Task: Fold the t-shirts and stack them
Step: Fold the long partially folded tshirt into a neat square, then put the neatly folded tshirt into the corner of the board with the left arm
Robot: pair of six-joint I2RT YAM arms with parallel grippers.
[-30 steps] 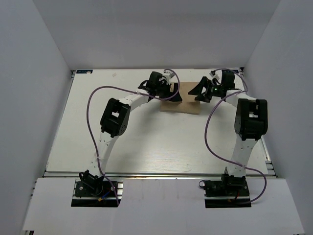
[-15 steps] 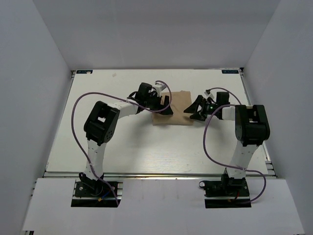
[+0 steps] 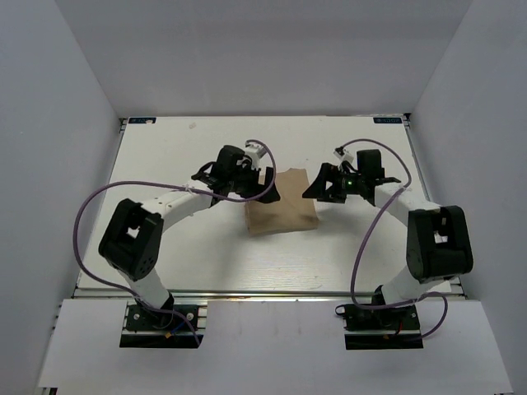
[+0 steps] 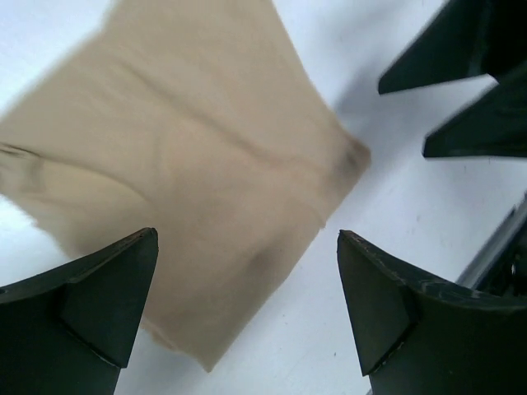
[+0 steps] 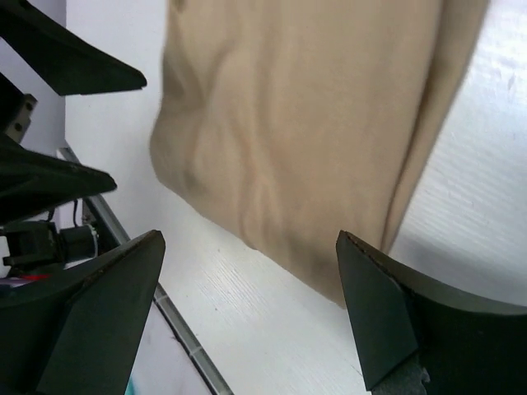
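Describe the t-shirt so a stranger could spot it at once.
Start at the white table. Near its middle, between the left gripper and right gripper, lies the t-shirt, folded flat. It is the only tan thing there.

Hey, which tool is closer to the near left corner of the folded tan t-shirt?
Left. The left tool is over the t-shirt's left edge, a little beyond that corner; the right tool is over its right edge, on the other side.

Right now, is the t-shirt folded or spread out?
Folded. The t-shirt lies on the table as a compact rectangle with no sleeves showing, and the right wrist view shows a layered edge.
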